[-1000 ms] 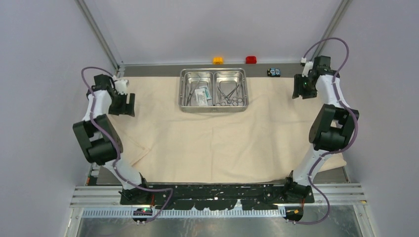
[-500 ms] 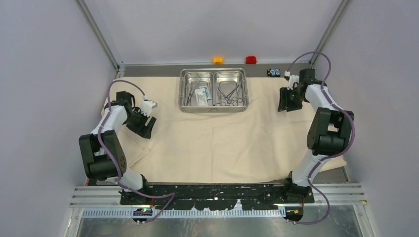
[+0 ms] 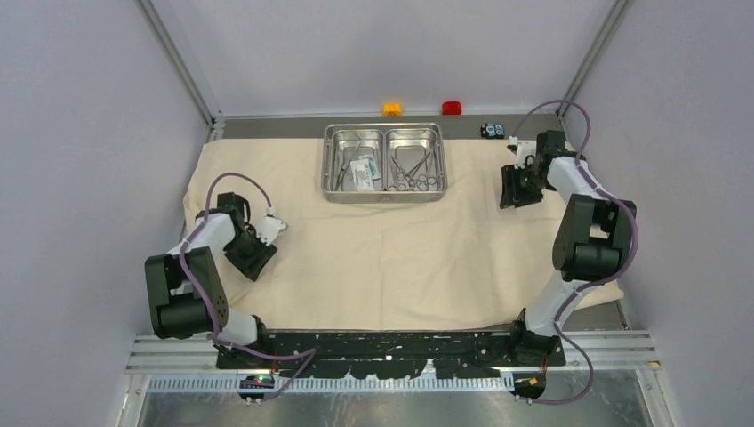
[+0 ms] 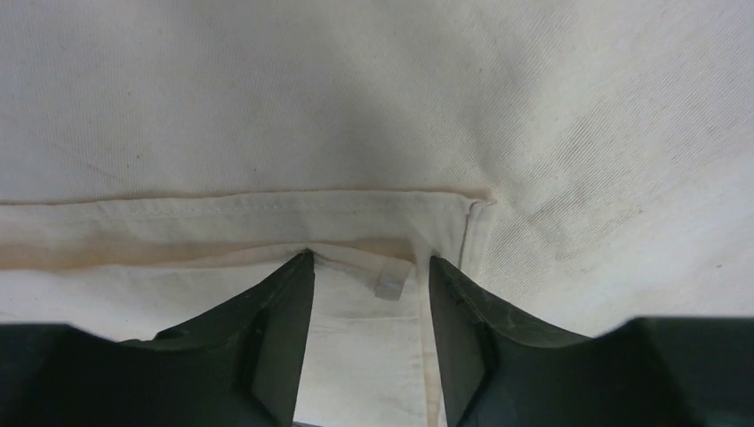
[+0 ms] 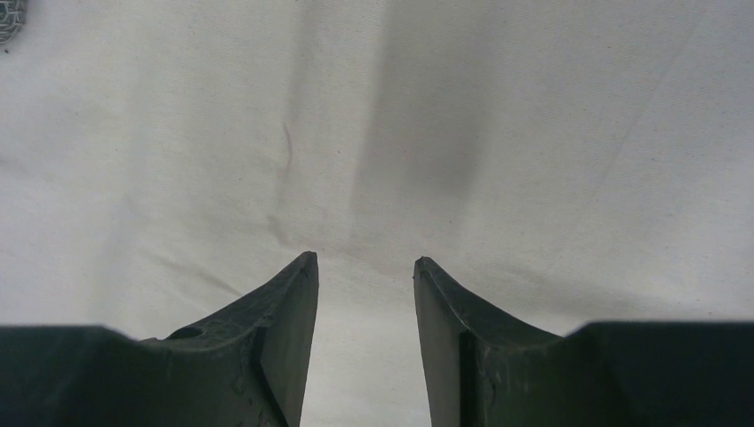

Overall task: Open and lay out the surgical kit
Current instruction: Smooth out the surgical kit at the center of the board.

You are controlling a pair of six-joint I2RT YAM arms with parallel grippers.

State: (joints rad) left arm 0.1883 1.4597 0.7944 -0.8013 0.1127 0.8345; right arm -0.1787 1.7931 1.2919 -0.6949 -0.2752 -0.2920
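Pale lilac walls (image 3: 89, 133) close in a table (image 3: 284, 119) almost wholly covered by the big beige cloth (image 3: 400, 258). The left pincer (image 4: 369, 262) stands with jaws apart, low over the cloth's near left part, a folded hemmed corner (image 4: 445, 206) lying right at its tips. The right pincer (image 5: 364, 258), jaws likewise apart and empty, hangs over plain cloth at the far right. Between them, toward the far edge, sits the steel tray (image 3: 383, 198), with packets (image 3: 362, 173) in its left compartment and ring-handled clamps (image 3: 413, 173) in its right.
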